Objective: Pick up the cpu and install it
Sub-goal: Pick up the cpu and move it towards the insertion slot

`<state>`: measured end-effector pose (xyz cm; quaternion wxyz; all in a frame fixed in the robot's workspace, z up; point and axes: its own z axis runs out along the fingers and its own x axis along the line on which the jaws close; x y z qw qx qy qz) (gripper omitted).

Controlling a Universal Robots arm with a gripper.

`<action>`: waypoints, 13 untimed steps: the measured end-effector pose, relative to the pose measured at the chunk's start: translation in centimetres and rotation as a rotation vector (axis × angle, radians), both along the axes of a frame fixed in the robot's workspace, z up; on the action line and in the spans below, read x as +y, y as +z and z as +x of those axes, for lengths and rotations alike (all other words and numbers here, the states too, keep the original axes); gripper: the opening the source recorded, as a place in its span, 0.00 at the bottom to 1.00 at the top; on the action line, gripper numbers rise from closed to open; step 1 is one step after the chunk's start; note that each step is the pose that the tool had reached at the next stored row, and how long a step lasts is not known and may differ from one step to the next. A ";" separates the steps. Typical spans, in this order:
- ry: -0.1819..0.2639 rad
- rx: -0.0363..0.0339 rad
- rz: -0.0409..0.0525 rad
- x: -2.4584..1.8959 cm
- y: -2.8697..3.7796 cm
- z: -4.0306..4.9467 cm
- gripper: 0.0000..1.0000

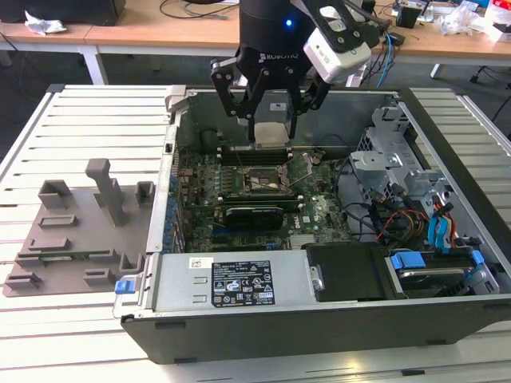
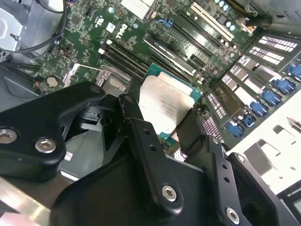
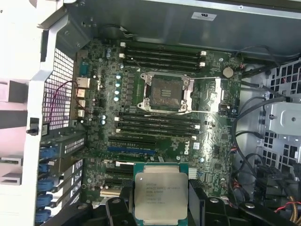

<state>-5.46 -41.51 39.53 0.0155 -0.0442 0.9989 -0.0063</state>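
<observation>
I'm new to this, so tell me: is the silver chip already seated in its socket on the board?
No, the cpu is clamped in the gripper, apart from the open, empty socket.

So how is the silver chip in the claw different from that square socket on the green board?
The cpu has a pale silver top with print; the socket is dark inside a metal frame. The cpu hangs in the claw above the motherboard; the socket sits fixed on it, apparently empty. Both are square.
</observation>
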 end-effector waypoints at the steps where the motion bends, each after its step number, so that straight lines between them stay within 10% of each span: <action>1: 0.000 0.0000 0.0000 0.00 -0.02 0.16 0.55; 13: 0.000 0.0000 -0.0001 0.00 -0.20 1.85 0.55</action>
